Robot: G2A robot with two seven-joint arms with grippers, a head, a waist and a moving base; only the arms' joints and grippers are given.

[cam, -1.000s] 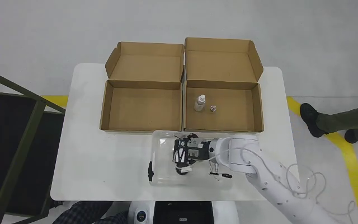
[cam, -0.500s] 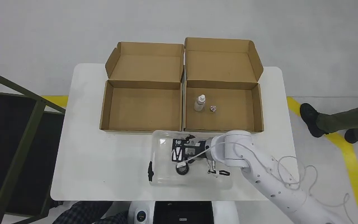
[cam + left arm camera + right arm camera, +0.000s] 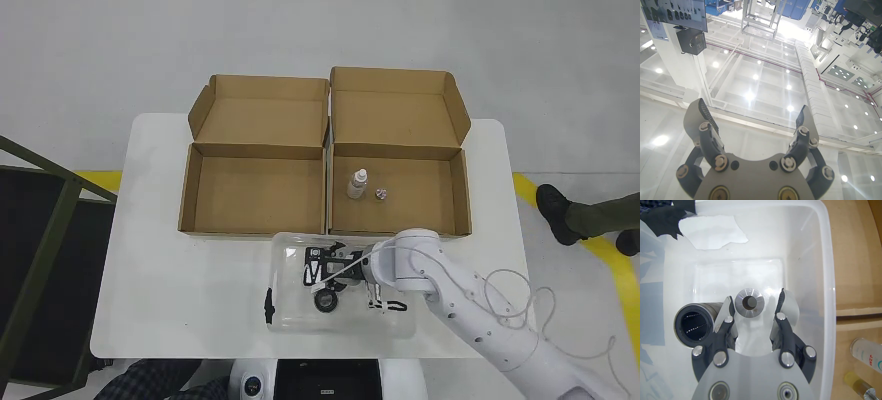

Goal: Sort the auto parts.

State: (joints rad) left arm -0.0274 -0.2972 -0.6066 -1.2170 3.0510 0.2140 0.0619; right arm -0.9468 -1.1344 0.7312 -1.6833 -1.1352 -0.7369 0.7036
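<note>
At the near edge of the bench, the clear bin (image 3: 295, 318) holds the unsorted parts, and the right gripper (image 3: 755, 300) is down inside it. Its jaws are spread with a small round steel sleeve (image 3: 749, 303) standing on end between them. One finger is just beside the sleeve, the other stands apart from it, and nothing is grasped yet. A dark linear bearing (image 3: 693, 323) stands on end against the outside of that nearer finger. The left gripper (image 3: 752, 106) points up at the ceiling, released and holding nothing. By my reading the sort has barely begun. Along the far edge stand two open cardboard boxes side by side. The left box (image 3: 250, 195) has a bare floor. The right box (image 3: 440, 200) holds two things near its left wall, one small white bottle (image 3: 357, 183) and one small metal piece (image 3: 380, 194) just beside it. So two items look sorted, both into the same box, and none into the other. In the bin I count two parts clearly, the sleeve and the bearing. The top view shows further dark pieces under and around the arm, but they are too hidden to count. The step in hand appears to be closing on the sleeve, and the bearing and the rest would remain after it.
</note>
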